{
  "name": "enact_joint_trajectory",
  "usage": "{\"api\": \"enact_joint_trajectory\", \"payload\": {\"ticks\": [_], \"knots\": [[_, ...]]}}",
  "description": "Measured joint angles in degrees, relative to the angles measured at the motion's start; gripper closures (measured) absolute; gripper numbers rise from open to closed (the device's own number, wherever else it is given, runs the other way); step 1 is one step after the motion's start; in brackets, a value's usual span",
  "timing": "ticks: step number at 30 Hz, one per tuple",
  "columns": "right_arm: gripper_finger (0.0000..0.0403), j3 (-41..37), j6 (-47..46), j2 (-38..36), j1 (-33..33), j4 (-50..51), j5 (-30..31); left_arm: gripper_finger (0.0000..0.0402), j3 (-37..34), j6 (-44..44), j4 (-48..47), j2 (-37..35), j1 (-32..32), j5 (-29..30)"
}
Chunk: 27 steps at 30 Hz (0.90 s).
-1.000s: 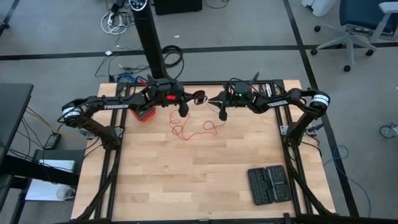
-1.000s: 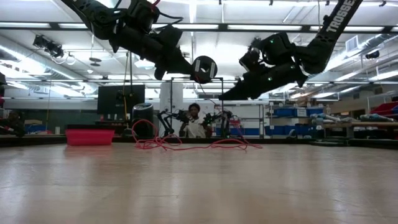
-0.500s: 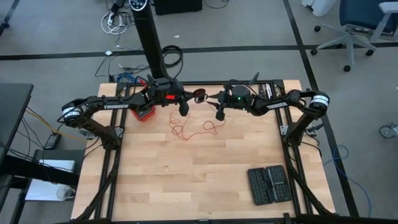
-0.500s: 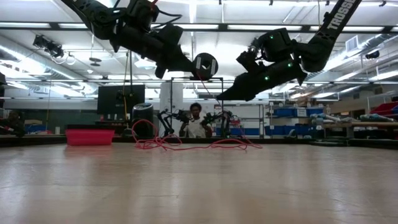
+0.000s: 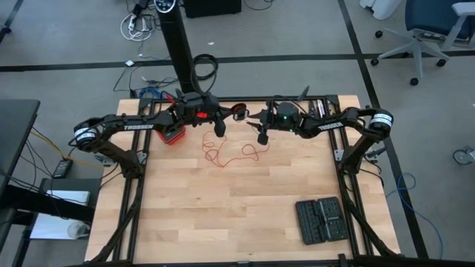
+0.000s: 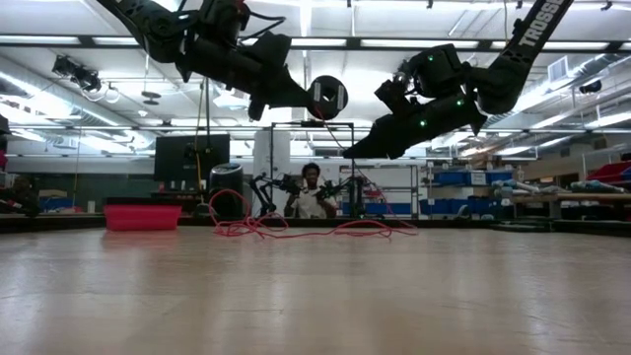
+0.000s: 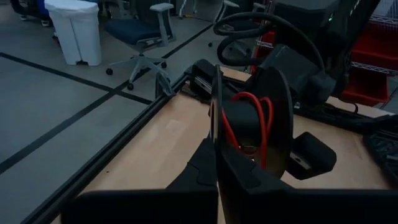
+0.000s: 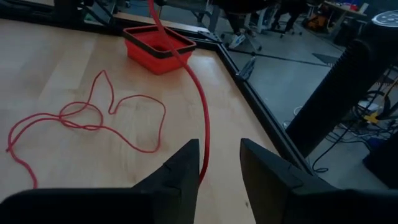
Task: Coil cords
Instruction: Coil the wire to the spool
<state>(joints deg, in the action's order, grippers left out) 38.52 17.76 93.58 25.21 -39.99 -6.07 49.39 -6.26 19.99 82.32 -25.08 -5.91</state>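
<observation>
Wood worktop [image 5: 223, 208]: few red wire [image 5: 230, 154] turns on spool [image 7: 249, 134] (left jaws clamped on it); most loose. Right jaws apart around strand.

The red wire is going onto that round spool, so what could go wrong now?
The right end effector stands open around the red wire, so the strand could slip out and go slack. On the black spool in the shut left end effector, only a few turns sit, so they might spring off. Most of the wire lies in loose, crossing loops on the table, so it could knot when pulled.
</observation>
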Motion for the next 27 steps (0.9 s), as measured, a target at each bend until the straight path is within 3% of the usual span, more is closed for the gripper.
{"api": "enact_joint_trajectory", "payload": {"ticks": [10, 19, 27], "knots": [[0.0318, 0.0, -0.05, 0.0, 0.02, 0.2, 0.02, 0.04, 0.0, 0.92, 2.48, 0.01, 0.07, -0.07], [0.0395, 0.04, -0.05, 0.02, 0.13, -0.12, 0.02, 0.04, 0.0, -0.32, 2.88, 0.02, 0.07, -2.26], [0.0399, 0.04, 0.08, 0.02, 0.17, -2.42, 0.66, 0.04, 0.01, -0.03, 3.43, 0.02, 0.07, -3.13]]}}
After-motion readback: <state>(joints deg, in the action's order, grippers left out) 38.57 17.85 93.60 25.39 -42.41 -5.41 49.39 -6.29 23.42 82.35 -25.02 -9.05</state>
